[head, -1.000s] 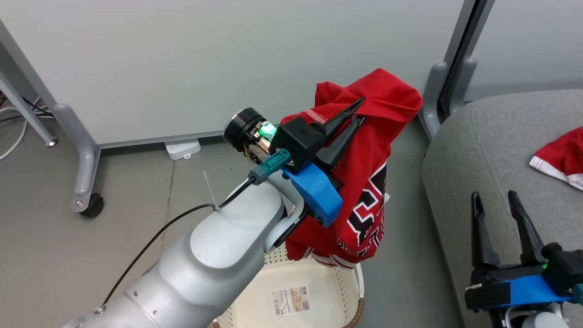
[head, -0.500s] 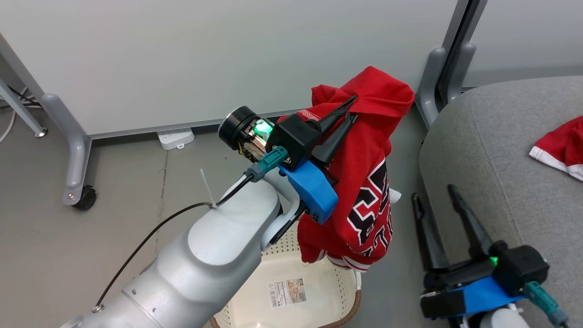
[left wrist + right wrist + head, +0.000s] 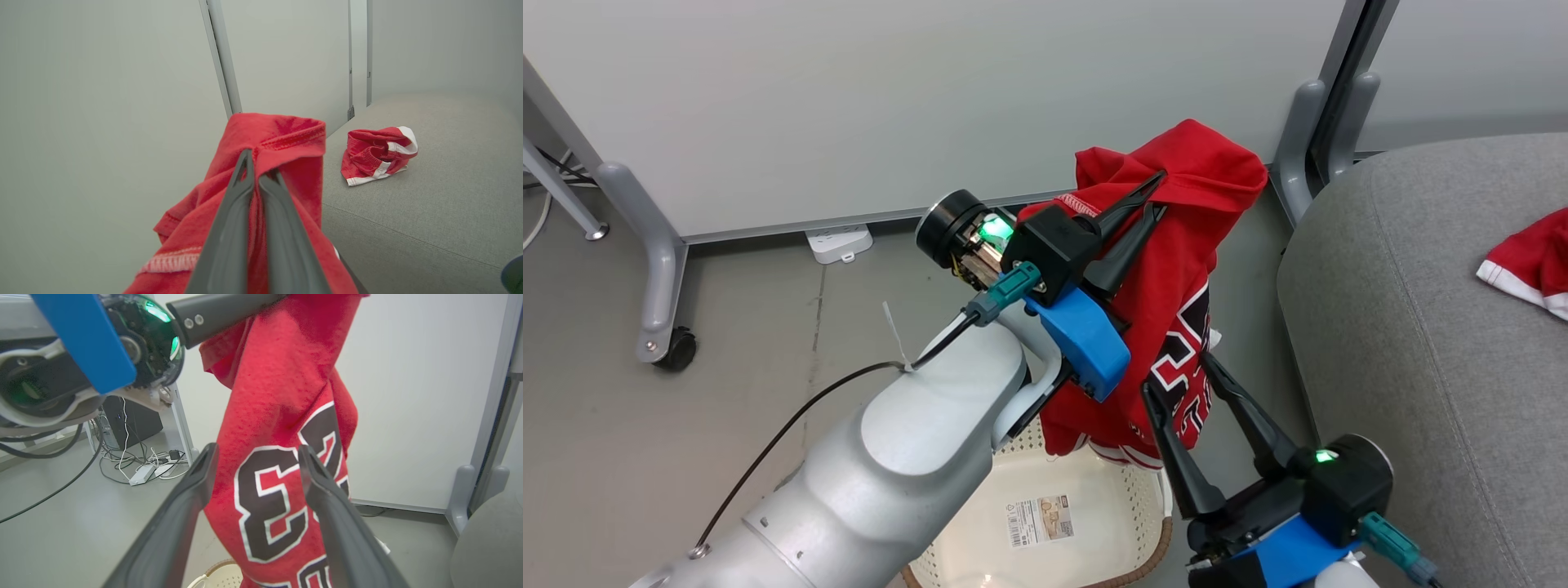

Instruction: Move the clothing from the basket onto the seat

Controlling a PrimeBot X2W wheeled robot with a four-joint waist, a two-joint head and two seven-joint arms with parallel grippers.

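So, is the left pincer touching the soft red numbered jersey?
Touching. Left wrist view: the left pincer is shut on a fold of the red jersey.

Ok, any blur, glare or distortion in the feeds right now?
Head view: evenly lit, sharp, no glare on the jersey. Left wrist view: the left gripper goes soft toward the bottom edge; the seat is crisp. Right wrist view: wide-angle stretch at the edges, numerals sharp past the right gripper.

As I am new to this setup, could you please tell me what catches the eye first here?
A red jersey with black, white-edged numerals hangs over the basket, pinched by the left gripper, fingers shut. The right gripper, fingers open, points at its numerals, and another red garment lies on the grey seat.
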